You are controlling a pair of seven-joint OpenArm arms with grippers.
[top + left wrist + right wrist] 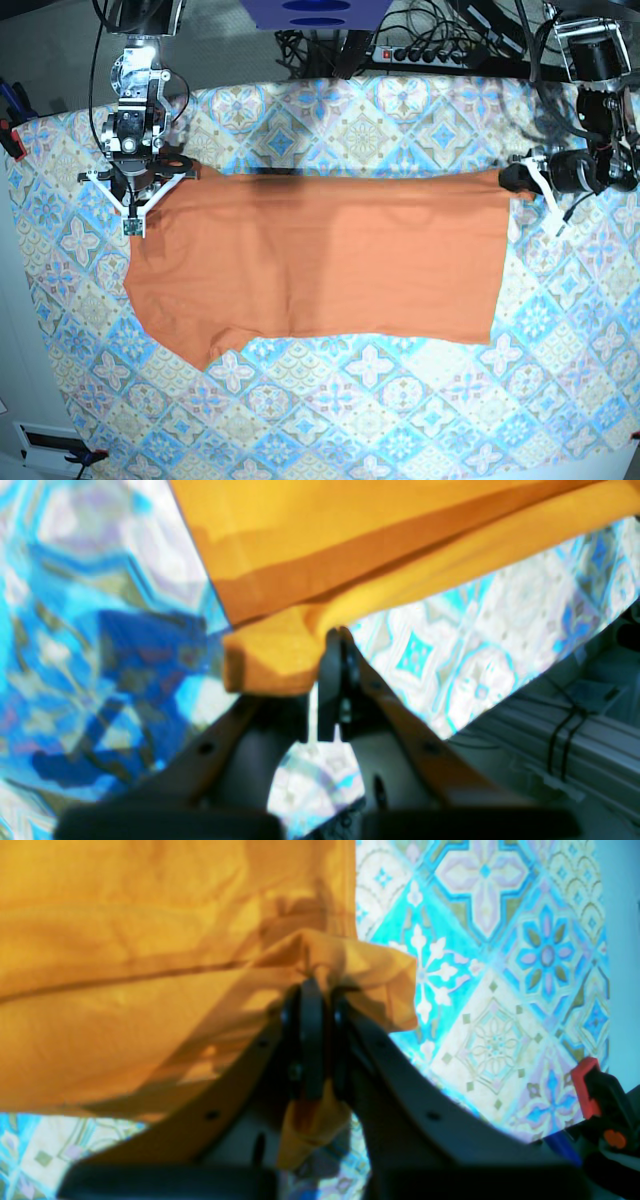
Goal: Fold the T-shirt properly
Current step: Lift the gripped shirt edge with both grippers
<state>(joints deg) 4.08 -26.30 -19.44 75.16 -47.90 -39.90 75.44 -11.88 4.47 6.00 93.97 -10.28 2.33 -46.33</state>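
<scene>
Clearly both jaws are clamped tight on cloth: the left gripper (pixel 340 632) pinches a corner of the T-shirt (pixel 320 270), the right gripper (pixel 317 990) another, hiding each fold. It lies spread across the bench (pixel 400 420); both wrist views cut it off.

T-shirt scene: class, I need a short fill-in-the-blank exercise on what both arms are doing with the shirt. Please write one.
1. The T-shirt is coloured ____.
2. It lies on a tile-patterned ____.
3. The jaws of the left gripper and the right gripper are both ____ on the shirt's cloth.
4. In the base view, the shirt's far edge stretches between the two ____.

Missing words: orange; tablecloth; shut; grippers
</scene>
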